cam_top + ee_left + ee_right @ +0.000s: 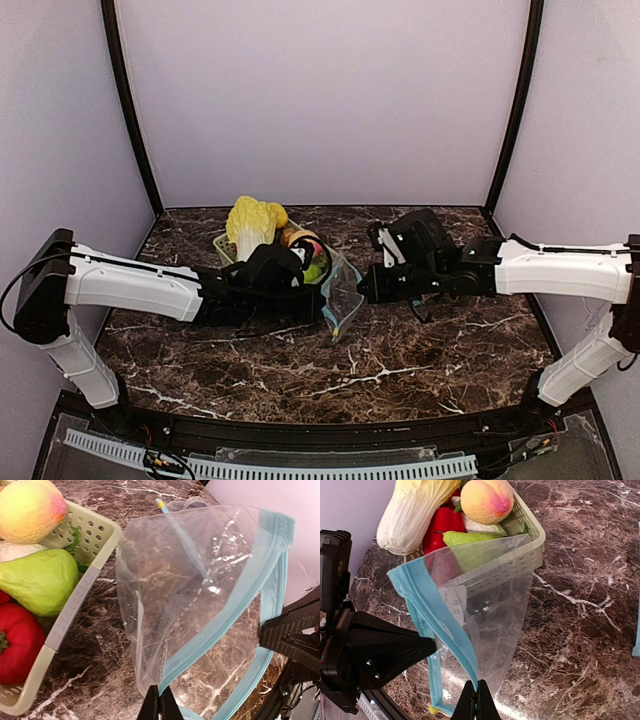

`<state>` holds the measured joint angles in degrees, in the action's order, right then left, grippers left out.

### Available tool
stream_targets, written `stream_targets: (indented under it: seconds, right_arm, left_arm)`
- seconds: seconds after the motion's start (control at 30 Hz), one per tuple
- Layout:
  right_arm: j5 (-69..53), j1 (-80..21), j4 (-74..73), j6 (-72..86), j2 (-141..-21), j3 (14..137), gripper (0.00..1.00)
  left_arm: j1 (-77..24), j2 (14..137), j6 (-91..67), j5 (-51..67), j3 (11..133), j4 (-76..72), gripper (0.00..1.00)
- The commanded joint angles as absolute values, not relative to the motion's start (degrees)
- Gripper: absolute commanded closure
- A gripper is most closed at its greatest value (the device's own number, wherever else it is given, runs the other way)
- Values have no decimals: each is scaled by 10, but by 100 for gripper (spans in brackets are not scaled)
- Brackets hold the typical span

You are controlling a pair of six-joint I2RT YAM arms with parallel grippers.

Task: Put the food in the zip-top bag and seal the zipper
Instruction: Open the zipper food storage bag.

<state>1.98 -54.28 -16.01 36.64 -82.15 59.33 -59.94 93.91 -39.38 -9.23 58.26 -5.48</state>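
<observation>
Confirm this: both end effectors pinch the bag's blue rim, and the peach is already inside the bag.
One error: the peach sits in the basket, not inside the bag; the right wrist view shows it. The left end effector and right end effector do pinch the bag's blue rim.

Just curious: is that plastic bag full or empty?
Empty: only the marble table and the basket of food behind it show through the clear zip-top bag; the peach sits in the basket.
</observation>
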Motion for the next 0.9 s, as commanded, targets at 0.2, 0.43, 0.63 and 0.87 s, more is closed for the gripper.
stream_targets:
  seconds: [0.2,0.43,0.63,0.87]
  right_arm:
    - [81,-549,-244,370,-792,615,100]
    - [87,-553,-267,383,-788,618,100]
    - [205,-551,-414,384,-827,701,100]
    - [206,-540,-467,360,-875,746,100]
  left_arm:
    - [-591,952,-380,-167,612,55,99]
    - [-591,973,-352,-72,624,-31,95]
    - [-591,947,-307,-27,662,-37,44]
    - [-549,896,-273,-22,711,92,32]
